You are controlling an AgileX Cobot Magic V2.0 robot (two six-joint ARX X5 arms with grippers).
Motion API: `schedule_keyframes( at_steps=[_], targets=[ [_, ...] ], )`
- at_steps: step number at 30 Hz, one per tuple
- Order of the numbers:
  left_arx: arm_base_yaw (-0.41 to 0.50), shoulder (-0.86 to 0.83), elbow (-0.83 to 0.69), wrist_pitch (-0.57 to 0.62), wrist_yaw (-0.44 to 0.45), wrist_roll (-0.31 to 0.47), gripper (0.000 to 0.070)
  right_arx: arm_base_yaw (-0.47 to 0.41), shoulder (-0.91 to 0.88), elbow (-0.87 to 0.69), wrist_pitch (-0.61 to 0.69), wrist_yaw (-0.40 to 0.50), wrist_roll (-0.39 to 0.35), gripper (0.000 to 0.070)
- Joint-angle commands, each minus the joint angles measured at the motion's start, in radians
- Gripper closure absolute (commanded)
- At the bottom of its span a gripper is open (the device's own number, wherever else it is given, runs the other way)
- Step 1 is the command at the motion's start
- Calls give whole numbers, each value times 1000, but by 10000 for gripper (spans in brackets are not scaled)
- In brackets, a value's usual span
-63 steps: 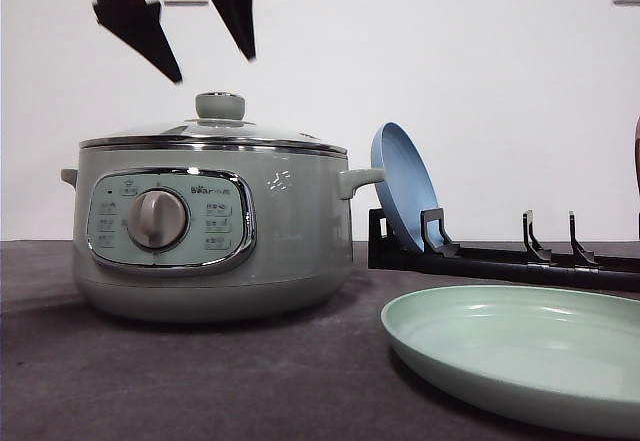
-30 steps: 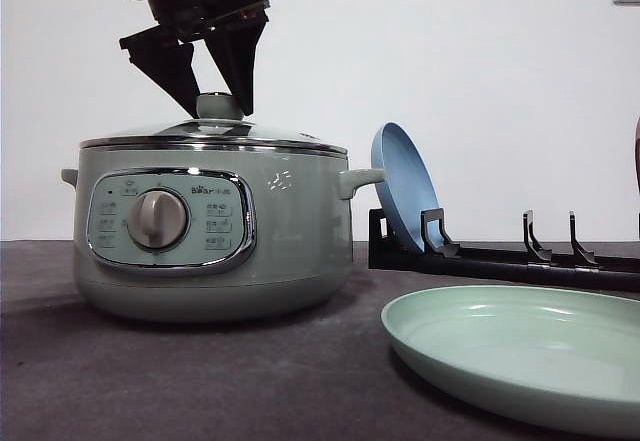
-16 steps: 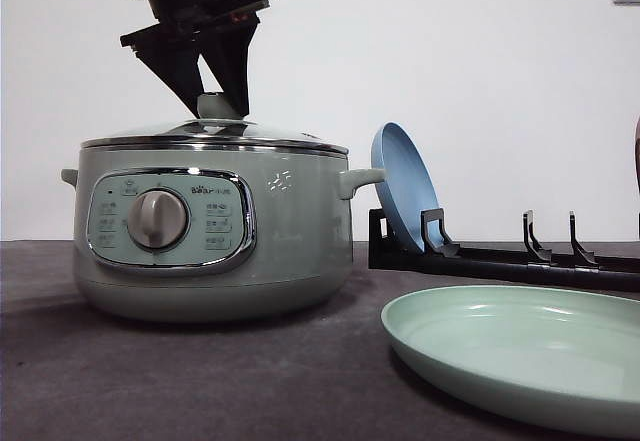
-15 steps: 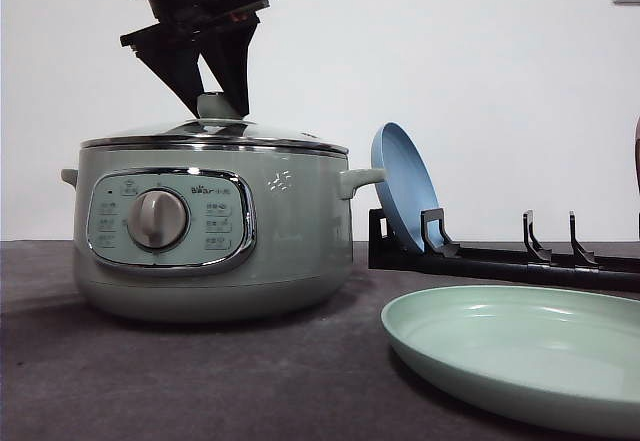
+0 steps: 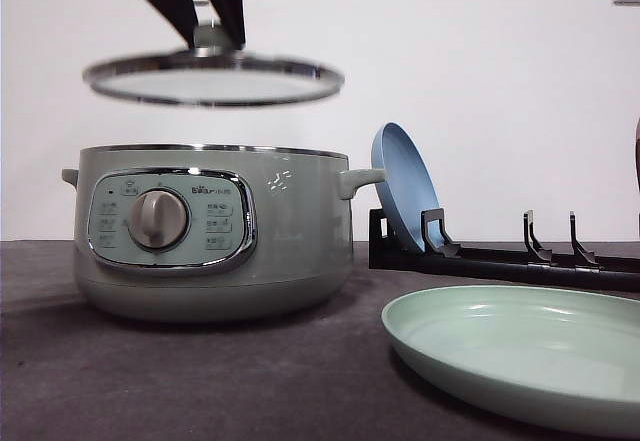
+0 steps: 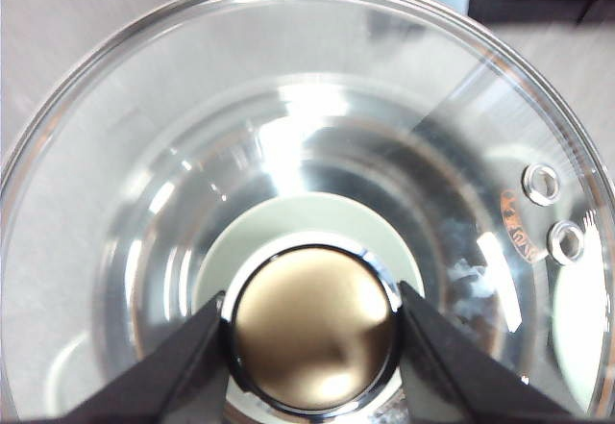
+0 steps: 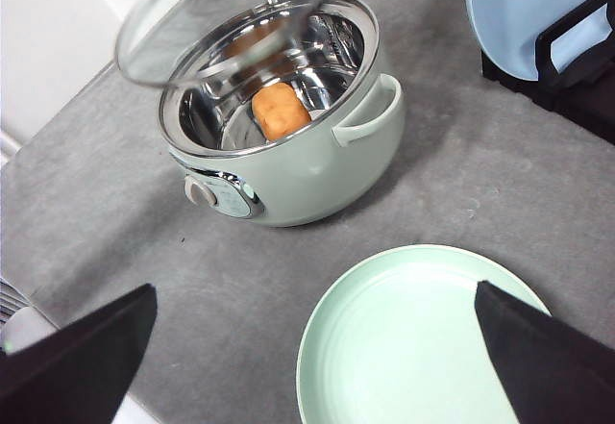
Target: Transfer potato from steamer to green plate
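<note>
Glass and chrome, the lid (image 5: pixel 213 77) hangs level above the open steamer (image 5: pixel 212 231), clear of its rim, held by the left gripper (image 6: pixel 313 333), whose two fingers (image 6: pixel 183 366) are clamped against opposite sides of the lid's knob (image 6: pixel 313 333). The potato (image 7: pixel 280 111) lies on the steel floor inside the steamer. The green plate (image 7: pixel 423 337) rests bare on the grey table (image 7: pixel 154 280), near the steamer. The right gripper (image 7: pixel 317 366) is spread wide above the plate, holding nothing. A blue plate (image 5: pixel 402 186) stands tilted in a black rack (image 5: pixel 500 261).
</note>
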Motion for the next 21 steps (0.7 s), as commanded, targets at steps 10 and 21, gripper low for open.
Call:
schedule_keyframes(
  at_steps=[10,21],
  targets=[
    [-6,-6,100,-9,-1,-15,700,4,6,14,12,6,11,25],
    [59,-21,100,-22,-61,-5,700,4,6,14,12,6,11,25]
  ],
)
